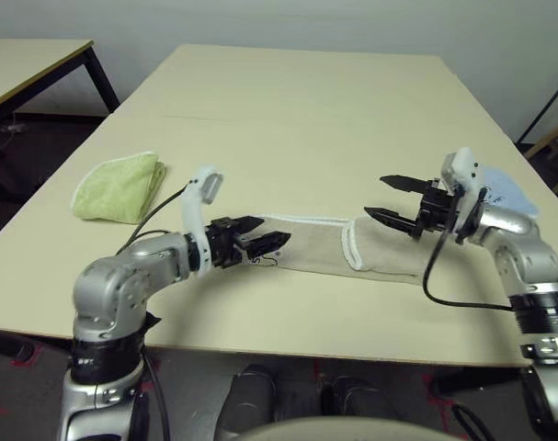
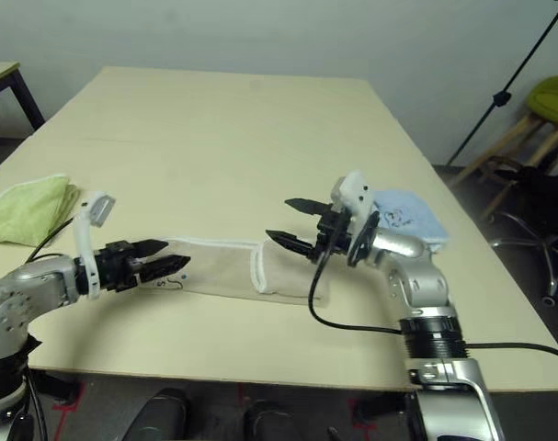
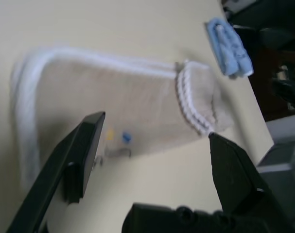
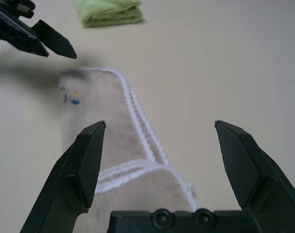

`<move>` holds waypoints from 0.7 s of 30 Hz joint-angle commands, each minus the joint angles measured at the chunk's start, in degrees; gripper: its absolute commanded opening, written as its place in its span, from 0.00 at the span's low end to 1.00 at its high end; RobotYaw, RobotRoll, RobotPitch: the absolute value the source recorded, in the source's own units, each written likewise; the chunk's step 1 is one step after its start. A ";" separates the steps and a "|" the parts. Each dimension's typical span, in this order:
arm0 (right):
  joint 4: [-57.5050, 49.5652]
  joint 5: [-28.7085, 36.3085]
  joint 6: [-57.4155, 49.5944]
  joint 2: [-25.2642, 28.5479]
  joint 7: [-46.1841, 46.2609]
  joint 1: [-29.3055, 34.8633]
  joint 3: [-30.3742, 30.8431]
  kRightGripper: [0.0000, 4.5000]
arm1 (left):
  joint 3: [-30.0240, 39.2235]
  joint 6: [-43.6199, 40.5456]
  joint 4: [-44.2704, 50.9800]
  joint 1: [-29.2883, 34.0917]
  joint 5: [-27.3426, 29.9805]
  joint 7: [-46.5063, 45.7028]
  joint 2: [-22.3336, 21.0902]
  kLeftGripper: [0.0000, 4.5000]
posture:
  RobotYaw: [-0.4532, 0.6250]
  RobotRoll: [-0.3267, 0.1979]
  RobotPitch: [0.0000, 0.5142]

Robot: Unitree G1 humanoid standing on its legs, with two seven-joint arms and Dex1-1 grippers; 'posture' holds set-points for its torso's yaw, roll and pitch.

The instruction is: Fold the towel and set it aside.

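The beige towel [image 1: 320,248] with white corded edging lies flat on the table [image 1: 288,119] near the front edge. It is folded into a long narrow strip, with one end lapped over at the right [image 1: 380,248]. My left gripper [image 1: 271,234] hovers open at the strip's left end, over small embroidered marks [image 3: 117,138], holding nothing. Just above the right end, my right gripper [image 1: 378,197] also stands open and empty. In the right wrist view the towel [image 4: 98,116] runs away between my fingers [image 4: 89,160] toward the left gripper [image 4: 40,39].
A folded yellow-green towel [image 1: 120,188] lies at the left of the table. A small light-blue towel [image 1: 510,191] sits behind my right arm near the right edge. A second table [image 1: 30,64] stands at far left, and a stool [image 2: 554,101] at far right.
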State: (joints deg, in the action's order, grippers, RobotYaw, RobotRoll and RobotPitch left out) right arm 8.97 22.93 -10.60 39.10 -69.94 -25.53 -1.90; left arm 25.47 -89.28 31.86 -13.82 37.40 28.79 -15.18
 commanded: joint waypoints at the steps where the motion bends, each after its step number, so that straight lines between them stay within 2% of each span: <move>1: 0.13 -0.49 3.22 1.98 -2.57 -0.78 -0.71 1.00 | 3.85 -3.22 2.74 2.76 2.28 -4.92 2.20 1.00 | 0.57 0.62 0.19; 4: -0.31 0.25 4.05 3.77 -4.08 -0.26 -1.74 1.00 | 4.98 -3.22 2.09 5.92 3.77 -11.13 4.32 1.00 | 0.56 0.62 0.20; 6: -0.54 0.62 4.89 4.65 -4.93 0.43 -2.47 1.00 | 6.22 -3.22 1.12 5.94 3.30 -16.02 7.28 1.00 | 0.56 0.62 0.20; 10: -1.60 2.02 5.29 6.70 -6.37 2.69 -4.52 1.00 | 6.73 -3.22 -0.73 7.88 4.06 -22.64 10.16 1.00 | 0.53 0.62 0.21; 15: -4.29 3.76 4.27 9.63 -7.99 7.59 -6.98 1.00 | 10.50 -3.22 -4.45 5.19 4.51 -30.59 15.99 1.00 | 0.50 0.62 0.22; 21: -8.54 6.14 1.07 12.45 -7.85 12.87 -9.93 1.00 | 10.30 -3.22 -7.50 6.07 12.80 -36.38 16.03 1.00 | 0.47 0.62 0.24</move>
State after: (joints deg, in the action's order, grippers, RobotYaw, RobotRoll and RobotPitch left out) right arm 2.16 28.19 -8.78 50.72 -77.79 -12.86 -10.57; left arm 35.97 -90.87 28.06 -9.29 50.02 -4.35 0.59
